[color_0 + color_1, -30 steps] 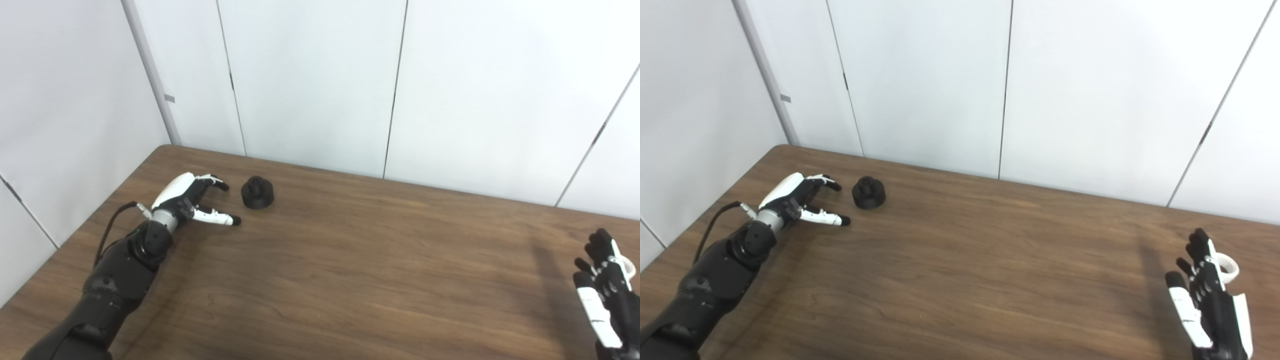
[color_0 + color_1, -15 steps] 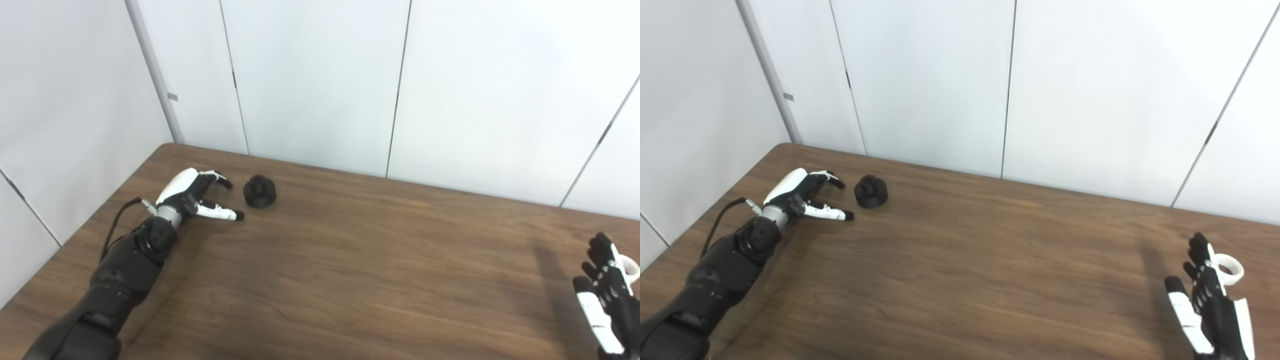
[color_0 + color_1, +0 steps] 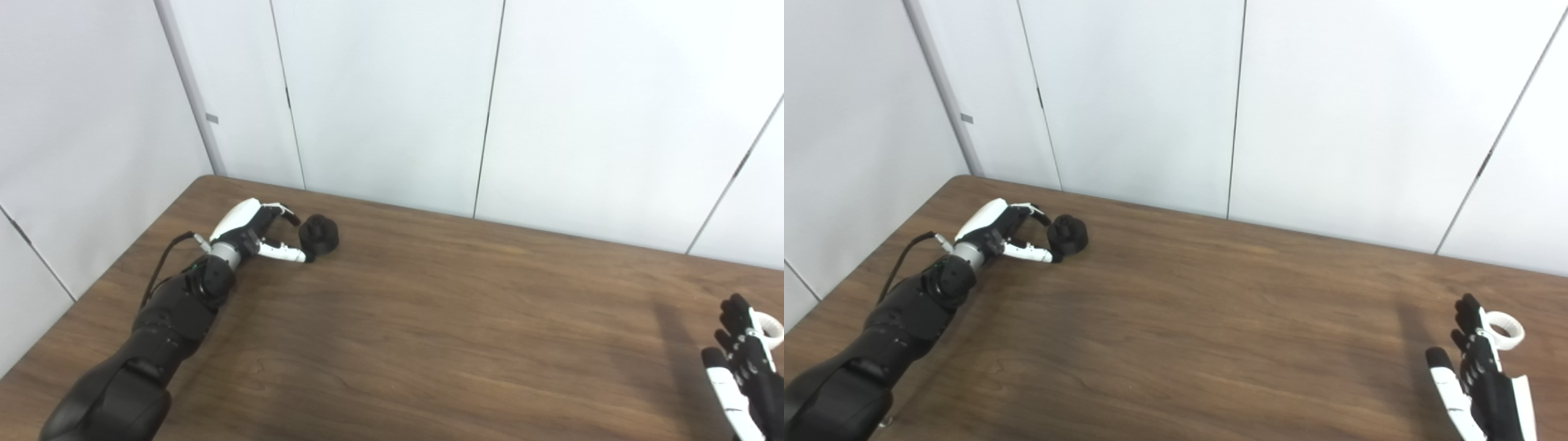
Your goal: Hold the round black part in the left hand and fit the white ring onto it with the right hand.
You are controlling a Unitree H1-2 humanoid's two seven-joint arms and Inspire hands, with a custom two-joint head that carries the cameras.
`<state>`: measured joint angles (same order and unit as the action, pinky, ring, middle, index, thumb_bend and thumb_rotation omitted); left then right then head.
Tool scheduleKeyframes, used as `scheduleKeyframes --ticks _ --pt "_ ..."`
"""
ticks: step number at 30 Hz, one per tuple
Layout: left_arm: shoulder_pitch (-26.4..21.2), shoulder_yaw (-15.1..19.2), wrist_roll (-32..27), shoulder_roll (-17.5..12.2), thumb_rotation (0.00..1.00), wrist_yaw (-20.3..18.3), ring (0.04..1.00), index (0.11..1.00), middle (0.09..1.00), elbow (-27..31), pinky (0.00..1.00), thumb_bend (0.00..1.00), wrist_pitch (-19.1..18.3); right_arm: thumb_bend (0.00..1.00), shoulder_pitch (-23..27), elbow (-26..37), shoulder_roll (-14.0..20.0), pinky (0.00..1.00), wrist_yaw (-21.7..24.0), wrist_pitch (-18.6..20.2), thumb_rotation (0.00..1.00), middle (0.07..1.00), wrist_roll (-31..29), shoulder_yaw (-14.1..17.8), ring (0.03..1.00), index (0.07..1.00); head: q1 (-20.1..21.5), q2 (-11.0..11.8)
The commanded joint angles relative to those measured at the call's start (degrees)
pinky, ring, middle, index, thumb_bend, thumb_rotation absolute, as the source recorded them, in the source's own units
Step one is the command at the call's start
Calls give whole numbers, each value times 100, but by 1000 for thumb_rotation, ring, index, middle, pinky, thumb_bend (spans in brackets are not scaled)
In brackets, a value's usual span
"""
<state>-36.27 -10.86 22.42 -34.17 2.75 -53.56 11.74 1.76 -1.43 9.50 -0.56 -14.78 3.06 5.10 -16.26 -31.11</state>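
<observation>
The round black part (image 3: 320, 234) sits on the brown table (image 3: 429, 318) near its far left corner. My left hand (image 3: 260, 231) is open right beside it, thumb and fingertips reaching its left side without closing around it. The white ring (image 3: 1503, 329) lies flat on the table at the far right. My right hand (image 3: 1479, 383) hovers open just in front of and left of the ring, fingers spread and pointing up, partly cut off by the picture's bottom edge. In the left eye view the ring (image 3: 770, 327) shows only partly behind the fingers.
White wall panels (image 3: 392, 98) stand close behind the table's far edge and along its left side. A black cable (image 3: 160, 275) loops off my left forearm. The table's left edge runs diagonally near my left arm.
My left hand has moved forward and right until its fingertips reach the black part. My right hand has sunk slightly lower in the picture. The view shifted a little early on.
</observation>
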Motion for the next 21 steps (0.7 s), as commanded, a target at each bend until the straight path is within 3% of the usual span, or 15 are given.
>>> scheduleKeyframes --ticks 1,6,21 --pt "-226 -97 90 58 302 -49 970 739 915 -34 999 1000 53 469 -373 -151 -183 967 -21 57 767 963 -30 -81 978 964 -1 -4" --pt "-217 -97 23 117 281 -104 976 736 915 24 1000 1000 31 447 -377 -117 -224 894 -24 113 730 962 -42 -77 965 961 29 -6" --pt "-290 -214 34 209 289 -125 978 736 914 6 1000 1000 138 440 -358 -107 -261 945 -33 175 752 968 26 -92 976 969 35 -1"
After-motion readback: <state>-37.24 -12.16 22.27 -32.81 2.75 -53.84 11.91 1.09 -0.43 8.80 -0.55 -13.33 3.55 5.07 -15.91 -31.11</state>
